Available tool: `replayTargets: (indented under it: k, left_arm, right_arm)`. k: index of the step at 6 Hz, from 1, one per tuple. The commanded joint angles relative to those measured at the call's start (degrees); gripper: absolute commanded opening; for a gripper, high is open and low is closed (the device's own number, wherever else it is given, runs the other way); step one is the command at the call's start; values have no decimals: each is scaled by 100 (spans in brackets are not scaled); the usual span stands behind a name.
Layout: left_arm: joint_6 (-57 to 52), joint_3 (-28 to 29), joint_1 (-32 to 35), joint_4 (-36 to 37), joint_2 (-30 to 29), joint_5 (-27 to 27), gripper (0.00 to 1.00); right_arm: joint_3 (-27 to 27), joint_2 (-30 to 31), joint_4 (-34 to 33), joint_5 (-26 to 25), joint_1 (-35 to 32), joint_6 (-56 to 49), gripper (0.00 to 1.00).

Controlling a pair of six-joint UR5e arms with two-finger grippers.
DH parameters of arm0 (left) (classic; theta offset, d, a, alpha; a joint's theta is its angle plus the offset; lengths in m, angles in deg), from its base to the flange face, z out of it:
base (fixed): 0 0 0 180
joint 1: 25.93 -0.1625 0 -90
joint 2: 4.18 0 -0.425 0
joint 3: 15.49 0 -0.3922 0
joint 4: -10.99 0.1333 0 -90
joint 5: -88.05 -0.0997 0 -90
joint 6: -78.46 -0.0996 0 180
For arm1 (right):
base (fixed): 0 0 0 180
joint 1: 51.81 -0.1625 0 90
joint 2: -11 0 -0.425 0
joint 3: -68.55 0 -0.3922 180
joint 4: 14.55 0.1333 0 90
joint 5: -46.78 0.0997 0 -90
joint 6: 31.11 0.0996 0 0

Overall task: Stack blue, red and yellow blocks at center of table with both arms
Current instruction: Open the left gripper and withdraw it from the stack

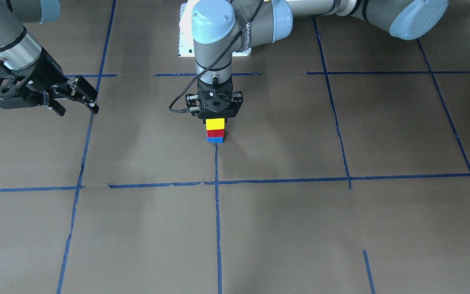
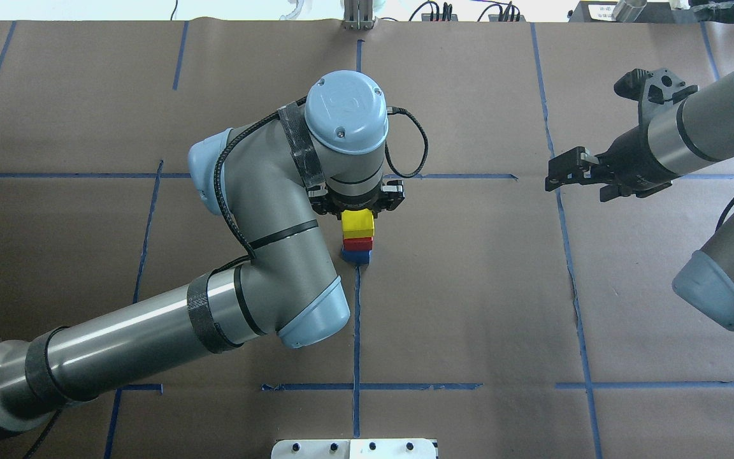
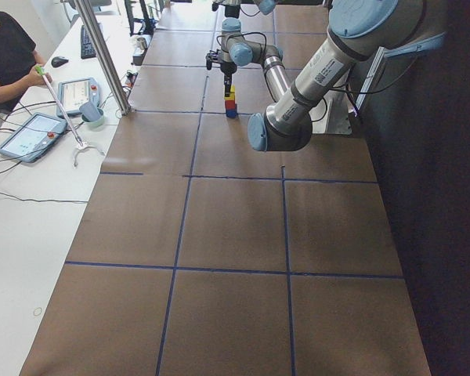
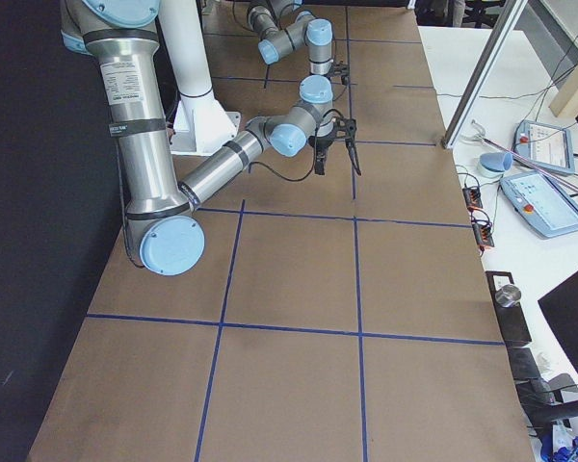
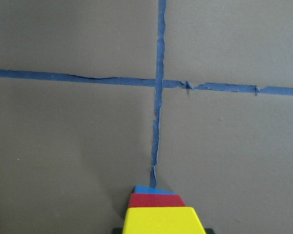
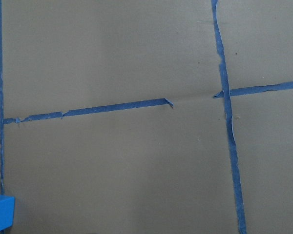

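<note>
The yellow block [image 1: 215,124] sits on the red block [image 1: 215,133], which sits on the blue block [image 1: 215,139], a stack at the table's centre on a blue tape line. My left gripper [image 1: 215,121] points straight down and is shut on the yellow block [image 2: 358,223]. The left wrist view shows yellow [image 5: 161,220], red [image 5: 156,200] and blue [image 5: 149,189] from above. My right gripper [image 2: 561,172] is open and empty, held above the table well off to the side of the stack; it also shows in the front-facing view [image 1: 78,108].
Blue tape lines [image 1: 217,212] divide the brown table into squares. The white robot base plate [image 2: 354,448] lies at the robot's edge. A side desk with tablets [image 3: 31,133] and a seated person [image 3: 8,55] lie beyond the table's far edge.
</note>
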Motion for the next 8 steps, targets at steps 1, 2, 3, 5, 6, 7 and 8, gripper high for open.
replayTargets:
  k: [1, 2, 3, 5, 6, 7, 8]
  left_arm:
    - [15, -34, 0, -2, 13, 0, 9]
    - [15, -34, 0, -2, 13, 0, 20]
    - [15, -26, 0, -2, 13, 8, 44]
    - [15, -8, -70, -89, 22, 0, 100]
    - [6, -17, -71, -90, 5, 0, 100]
    - [15, -191, -36, -81, -4, 17, 100]
    - [15, -532, 78, -38, 39, 35, 100]
  right_arm:
    - [-3, 0, 0, 0, -4, 0, 100]
    - [-12, 0, 0, 0, -4, 0, 100]
    - [-4, 0, 0, 0, -4, 0, 100]
    - [14, 0, 0, 0, 5, 0, 100]
    - [23, 0, 0, 0, 5, 0, 100]
    - [23, 0, 0, 0, 5, 0, 100]
    - [14, 0, 0, 0, -12, 0, 100]
